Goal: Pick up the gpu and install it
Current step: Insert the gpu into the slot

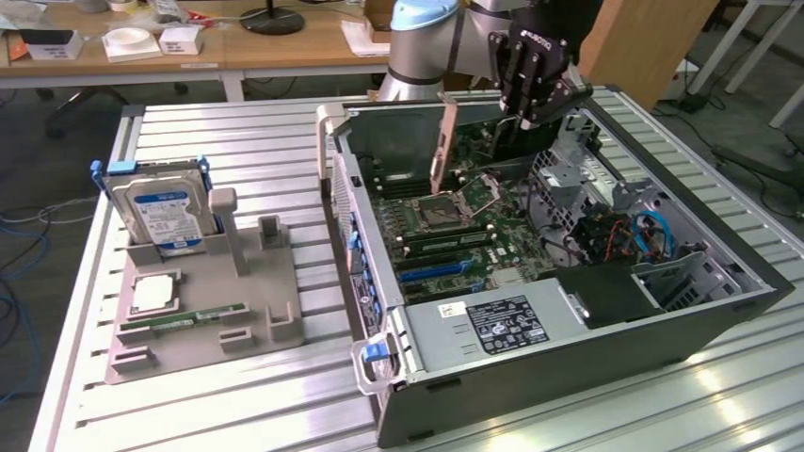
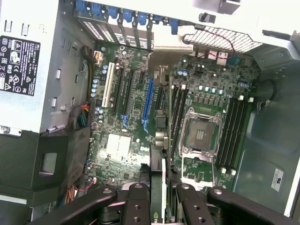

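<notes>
claw [image 2: 159,200] clamped on the gpu [image 2: 157,176] | card hangs edge-down over the motherboard [image 2: 112,123] inside the open case [image 1: 566,372] | I judge its long axis near parallel to the blue slot [image 2: 148,104], just on that slot's processor-socket [image 2: 200,136] side

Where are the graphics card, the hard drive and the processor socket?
gpu [image 2: 158,168]: wrist view, its thin dark edge.
hard drive [image 1: 164,212]: exterior view, its blue label.
CPU socket [image 2: 200,136]: wrist view, the bare centre inside its metal frame.
</notes>
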You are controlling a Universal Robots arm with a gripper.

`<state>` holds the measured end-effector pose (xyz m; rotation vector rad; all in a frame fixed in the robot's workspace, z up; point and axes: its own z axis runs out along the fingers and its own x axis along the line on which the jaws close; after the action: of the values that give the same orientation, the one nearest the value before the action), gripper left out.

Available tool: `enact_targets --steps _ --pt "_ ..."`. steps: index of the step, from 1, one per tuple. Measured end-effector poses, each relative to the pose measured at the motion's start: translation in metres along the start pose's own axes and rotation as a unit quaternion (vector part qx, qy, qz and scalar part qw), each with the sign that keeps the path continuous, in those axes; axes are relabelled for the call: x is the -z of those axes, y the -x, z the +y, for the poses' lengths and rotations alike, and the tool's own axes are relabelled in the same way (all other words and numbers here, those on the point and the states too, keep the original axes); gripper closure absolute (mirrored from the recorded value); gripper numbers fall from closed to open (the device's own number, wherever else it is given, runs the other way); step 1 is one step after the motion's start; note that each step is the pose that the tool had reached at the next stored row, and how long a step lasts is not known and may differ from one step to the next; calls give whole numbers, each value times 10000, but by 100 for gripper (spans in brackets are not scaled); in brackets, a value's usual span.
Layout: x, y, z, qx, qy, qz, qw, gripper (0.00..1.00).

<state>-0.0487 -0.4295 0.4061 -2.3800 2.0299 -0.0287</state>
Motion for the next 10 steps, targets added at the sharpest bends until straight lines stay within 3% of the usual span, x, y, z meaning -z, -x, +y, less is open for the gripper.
enact_targets --steps 10 --pt "-1 0 0 -446 3 9 9990 74"
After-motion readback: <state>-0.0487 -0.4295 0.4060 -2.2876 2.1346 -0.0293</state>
